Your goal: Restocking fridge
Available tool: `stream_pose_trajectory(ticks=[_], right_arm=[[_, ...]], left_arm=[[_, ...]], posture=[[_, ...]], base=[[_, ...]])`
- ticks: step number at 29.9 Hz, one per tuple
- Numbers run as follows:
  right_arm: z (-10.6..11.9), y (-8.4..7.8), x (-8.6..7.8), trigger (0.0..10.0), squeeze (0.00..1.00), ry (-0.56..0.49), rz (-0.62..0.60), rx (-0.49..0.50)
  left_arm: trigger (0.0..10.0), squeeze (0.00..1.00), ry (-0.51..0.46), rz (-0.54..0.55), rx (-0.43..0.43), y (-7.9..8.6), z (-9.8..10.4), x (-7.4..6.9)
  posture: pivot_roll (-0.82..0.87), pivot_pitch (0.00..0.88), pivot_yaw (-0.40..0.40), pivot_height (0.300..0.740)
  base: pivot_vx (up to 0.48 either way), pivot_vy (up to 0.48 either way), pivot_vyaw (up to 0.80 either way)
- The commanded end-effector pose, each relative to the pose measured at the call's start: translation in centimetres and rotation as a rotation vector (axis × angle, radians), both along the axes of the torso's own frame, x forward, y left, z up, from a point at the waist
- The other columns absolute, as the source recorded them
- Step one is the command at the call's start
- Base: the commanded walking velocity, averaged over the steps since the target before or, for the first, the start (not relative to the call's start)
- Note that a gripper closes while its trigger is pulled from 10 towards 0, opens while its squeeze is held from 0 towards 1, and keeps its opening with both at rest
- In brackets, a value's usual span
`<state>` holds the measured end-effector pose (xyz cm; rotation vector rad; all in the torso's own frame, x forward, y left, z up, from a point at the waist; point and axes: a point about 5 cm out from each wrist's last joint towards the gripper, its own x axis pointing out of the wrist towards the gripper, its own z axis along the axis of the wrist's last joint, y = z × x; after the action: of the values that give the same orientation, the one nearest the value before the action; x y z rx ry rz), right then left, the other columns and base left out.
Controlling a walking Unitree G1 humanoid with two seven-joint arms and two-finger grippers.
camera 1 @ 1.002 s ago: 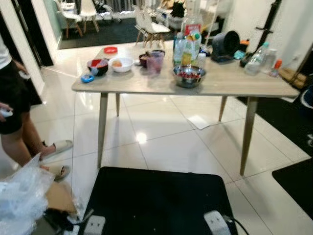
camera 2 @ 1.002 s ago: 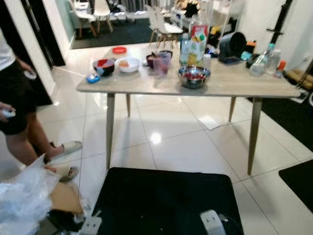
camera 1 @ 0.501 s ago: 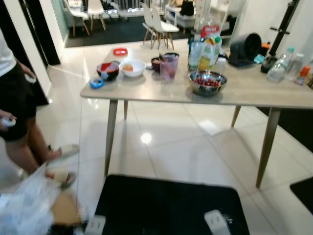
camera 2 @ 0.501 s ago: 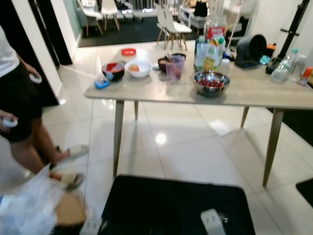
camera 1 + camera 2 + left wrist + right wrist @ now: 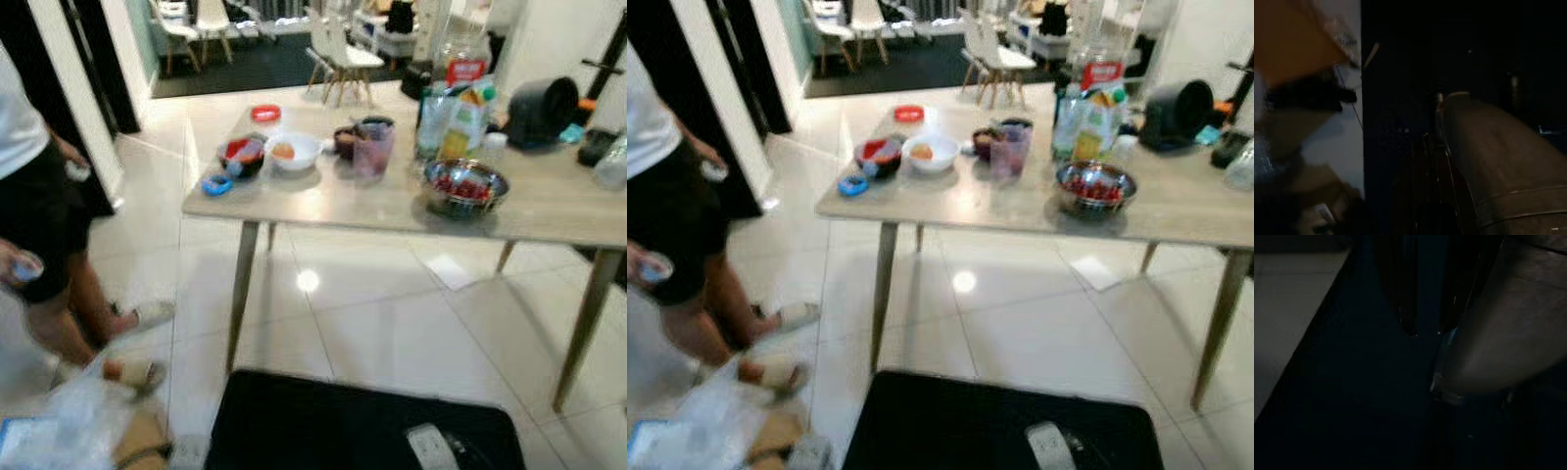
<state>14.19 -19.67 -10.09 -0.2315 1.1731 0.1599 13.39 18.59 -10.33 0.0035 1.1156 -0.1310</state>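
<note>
A wooden table stands ahead with food and drink on it. A steel bowl of red fruit sits near its front edge, beside a purple cup. Bottles and a juice carton stand behind them. Further left are a white bowl, a dark bowl with red inside, a small blue thing and a red lid. My left gripper and right gripper are moving in deep shade beside my legs, over the black mat.
A person in black shorts and sandals stands at the left, holding small controllers. A clear plastic bag and cardboard lie at the lower left. A black mat lies at my feet. White chairs stand beyond the table.
The camera has moved: the whole picture has shifted, so the table now sits further right and nearer, and more of the person shows. Nothing on the table has moved.
</note>
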Motion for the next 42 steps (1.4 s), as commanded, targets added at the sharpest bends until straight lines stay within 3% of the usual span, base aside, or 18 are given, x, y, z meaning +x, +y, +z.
stream_pose_trajectory(ticks=[1,7,30,42], right_arm=[[0.1,-0.6,-0.1,10.0,0.00,0.004,-0.018,-0.014],[0.0,-0.5,-0.1,10.0,0.00,0.001,-0.018,-0.015],[0.0,-0.4,-0.2,10.0,0.00,-0.001,0.000,-0.022],[0.4,-0.8,0.9,10.0,0.00,-0.020,0.031,-0.032]], left_arm=[[10.0,0.00,0.007,-0.013,0.007,0.2,0.0,-0.1],[10.0,0.00,0.007,-0.013,0.010,0.2,0.0,-0.1],[10.0,0.00,0.011,0.001,0.022,0.3,-0.1,-0.4],[10.0,0.00,-0.004,0.001,0.013,-0.1,0.1,0.3]], posture=[[-0.06,0.000,0.042,0.740],[-0.05,0.000,0.044,0.740],[-0.06,0.000,0.037,0.740],[-0.05,0.000,0.020,0.740]], base=[[0.277,0.000,-0.80],[0.269,0.000,-0.26],[0.000,0.000,0.00],[0.000,0.000,0.00]])
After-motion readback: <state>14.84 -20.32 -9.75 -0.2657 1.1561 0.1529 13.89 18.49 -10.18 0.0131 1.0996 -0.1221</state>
